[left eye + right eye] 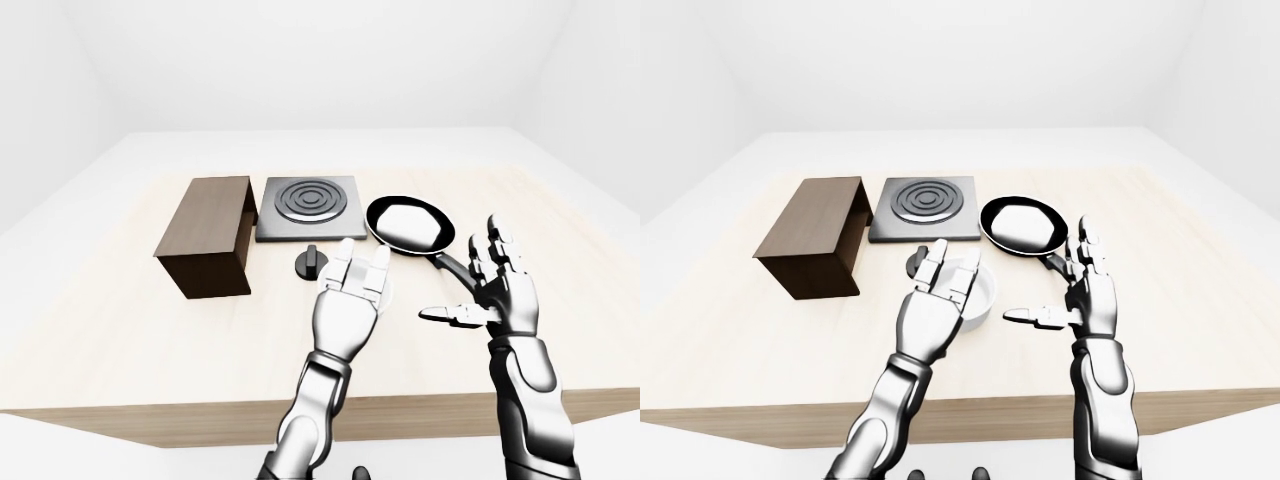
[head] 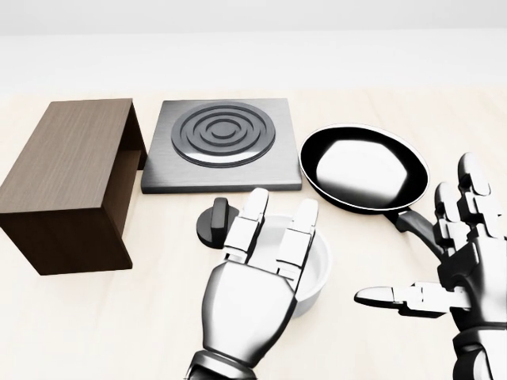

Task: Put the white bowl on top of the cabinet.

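Note:
The white bowl [image 2: 318,270] stands on the light wooden table, low in the head view, with only its right side showing. My left hand [image 2: 279,215] hovers over it, fingers spread and open, covering most of the bowl. To the bowl's right my right hand [image 2: 424,257] is open, fingers upright and thumb pointing left, holding nothing. The dark brown wooden cabinet [image 2: 67,170] lies at the left of the head view, its flat top bare.
A grey hotplate [image 2: 218,142] with ring burner sits beside the cabinet. A black frying pan [image 2: 364,166] lies right of it, handle toward my right hand. A black knob [image 2: 215,223] stands just left of the bowl. The table's near edge [image 1: 150,410] runs below.

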Controlling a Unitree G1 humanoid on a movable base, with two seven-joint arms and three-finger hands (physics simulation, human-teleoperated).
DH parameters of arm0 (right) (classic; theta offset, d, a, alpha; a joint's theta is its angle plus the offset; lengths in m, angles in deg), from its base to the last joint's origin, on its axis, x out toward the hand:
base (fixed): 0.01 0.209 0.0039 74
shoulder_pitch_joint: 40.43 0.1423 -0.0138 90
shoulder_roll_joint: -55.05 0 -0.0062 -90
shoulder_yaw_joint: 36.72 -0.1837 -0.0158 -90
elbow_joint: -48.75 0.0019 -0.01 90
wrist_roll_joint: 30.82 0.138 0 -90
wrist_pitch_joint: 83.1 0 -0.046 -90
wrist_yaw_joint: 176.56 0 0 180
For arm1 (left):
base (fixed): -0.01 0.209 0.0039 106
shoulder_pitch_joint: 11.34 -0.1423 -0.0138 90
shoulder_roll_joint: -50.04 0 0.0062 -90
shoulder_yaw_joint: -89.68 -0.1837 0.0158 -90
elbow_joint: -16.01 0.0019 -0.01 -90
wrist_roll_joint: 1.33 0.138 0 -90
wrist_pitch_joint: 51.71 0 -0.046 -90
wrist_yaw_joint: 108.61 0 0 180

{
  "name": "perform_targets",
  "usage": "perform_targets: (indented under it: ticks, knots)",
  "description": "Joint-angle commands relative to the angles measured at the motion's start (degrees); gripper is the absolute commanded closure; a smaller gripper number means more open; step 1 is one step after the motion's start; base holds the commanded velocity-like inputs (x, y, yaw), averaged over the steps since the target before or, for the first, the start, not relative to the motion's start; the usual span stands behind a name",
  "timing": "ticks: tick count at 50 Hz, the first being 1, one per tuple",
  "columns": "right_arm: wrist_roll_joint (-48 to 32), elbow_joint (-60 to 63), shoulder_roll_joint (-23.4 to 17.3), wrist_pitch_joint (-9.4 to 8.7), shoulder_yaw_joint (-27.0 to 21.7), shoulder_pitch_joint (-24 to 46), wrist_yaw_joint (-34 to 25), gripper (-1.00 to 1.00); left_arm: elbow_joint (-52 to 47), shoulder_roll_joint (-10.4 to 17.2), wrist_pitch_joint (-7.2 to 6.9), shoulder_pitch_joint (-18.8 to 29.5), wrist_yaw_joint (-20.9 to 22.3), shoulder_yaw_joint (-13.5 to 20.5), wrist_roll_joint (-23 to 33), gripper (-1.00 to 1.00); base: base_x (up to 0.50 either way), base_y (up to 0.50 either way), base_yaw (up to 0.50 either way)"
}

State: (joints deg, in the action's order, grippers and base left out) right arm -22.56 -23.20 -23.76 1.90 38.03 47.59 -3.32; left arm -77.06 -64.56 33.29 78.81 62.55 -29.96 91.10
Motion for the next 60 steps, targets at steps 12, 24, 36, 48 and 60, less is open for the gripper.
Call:
perform_targets:
  ticks: [12, 24, 36, 48, 60]
  knots:
    - [-0.3, 0.4, 0.2, 0.0, 0.2, -0.3, -0.3, -1.0, 8.5, -0.5, 0.0, 3.6, 1.8, 4.8, 1.1, -1.0, 0.0, 0.0, 0.0]
    - [0.2, 0.1, 0.1, 0.0, -0.1, -0.1, -0.2, -1.0, 13.2, -0.3, 0.0, 4.6, 3.1, 5.5, 2.2, -1.0, 0.0, 0.0, 0.0]
    - [0.0, 0.2, 0.0, 0.0, 0.1, -0.1, -0.1, -1.0, 16.9, -0.1, 0.0, 5.8, 3.9, 7.1, 3.0, -1.0, 0.0, 0.0, 0.0]
    - [-0.2, -0.1, 0.1, 0.0, 0.5, 0.0, -0.5, -1.0, 21.3, -0.1, 0.0, 6.5, 5.0, 7.2, 4.2, -1.0, 0.0, 0.0, 0.0]
    - [-0.3, -0.2, 0.1, 0.0, 0.6, 0.0, -0.5, -1.0, 23.9, -0.3, 0.0, 7.3, 3.9, 7.8, 3.2, -1.0, 0.0, 0.0, 0.0]
